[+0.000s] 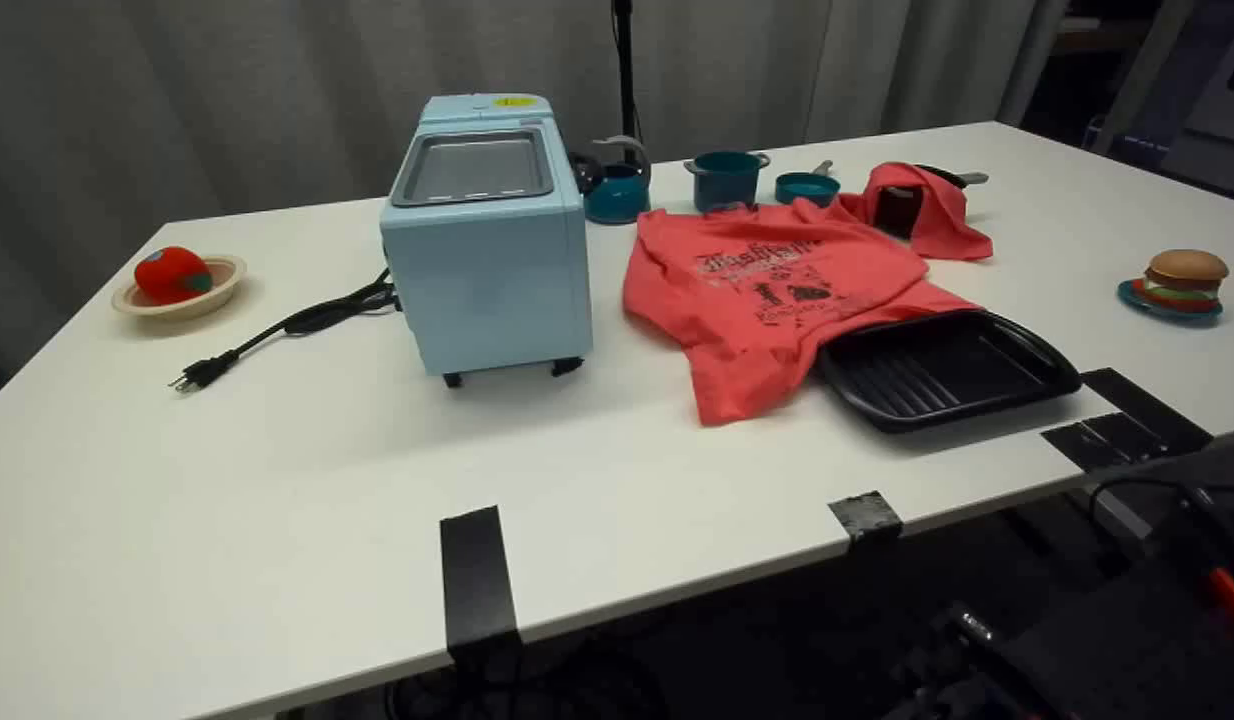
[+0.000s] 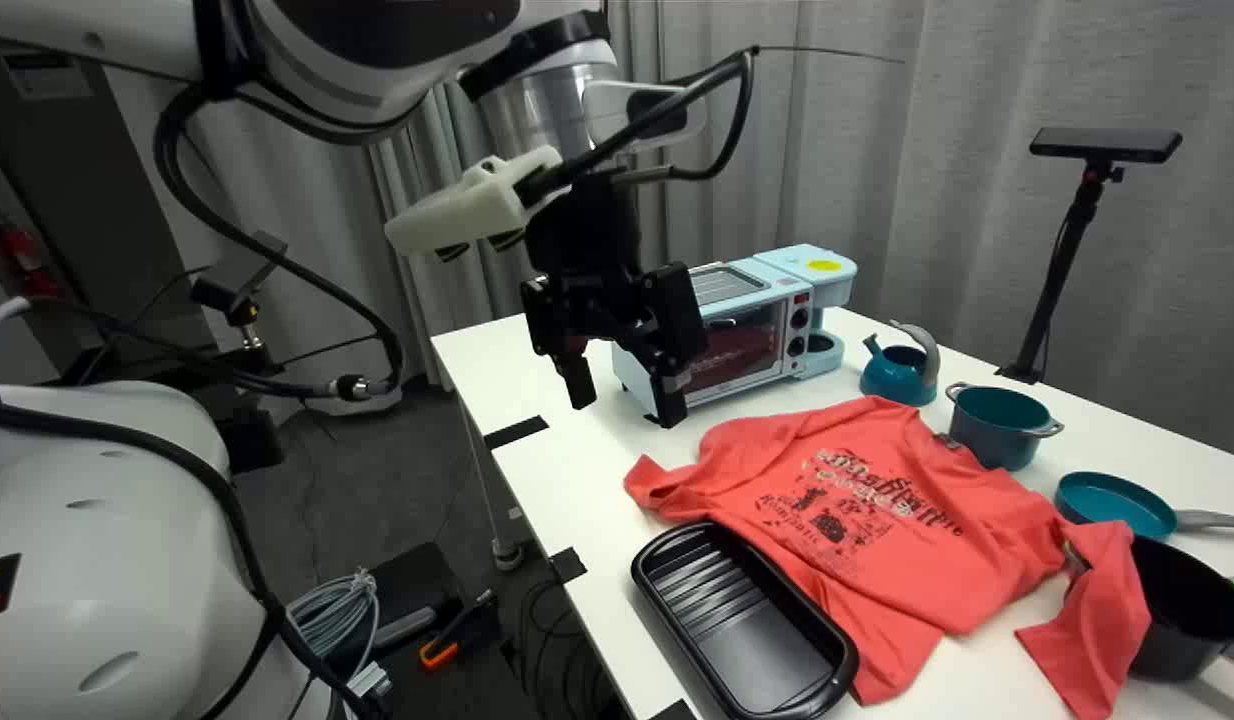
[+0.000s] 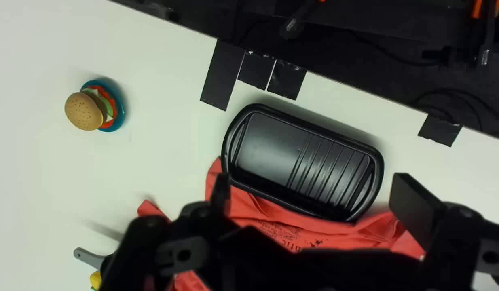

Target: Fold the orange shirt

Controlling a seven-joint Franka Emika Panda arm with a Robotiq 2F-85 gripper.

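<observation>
The orange-red shirt (image 1: 777,270) lies on the white table, spread but wrinkled, with its dark print facing up. It also shows in an exterior view (image 2: 877,510) and partly in the wrist view (image 3: 282,230). One sleeve drapes against a dark pot (image 2: 1182,610). The shirt's hem touches the black ridged tray (image 1: 957,365), which also shows in the wrist view (image 3: 273,149). My gripper (image 2: 625,405) is open and empty, above the table and apart from the shirt. In the wrist view its fingers (image 3: 312,184) are wide apart and hide much of the shirt.
A light-blue toaster oven (image 1: 492,280) stands beside the shirt, with a black cord (image 1: 322,315). A teal kettle (image 2: 897,370), teal pot (image 2: 999,420) and teal pan (image 2: 1117,503) stand behind it. A toy burger (image 3: 87,111) and a bowl (image 1: 182,308) holding a red toy stand farther off.
</observation>
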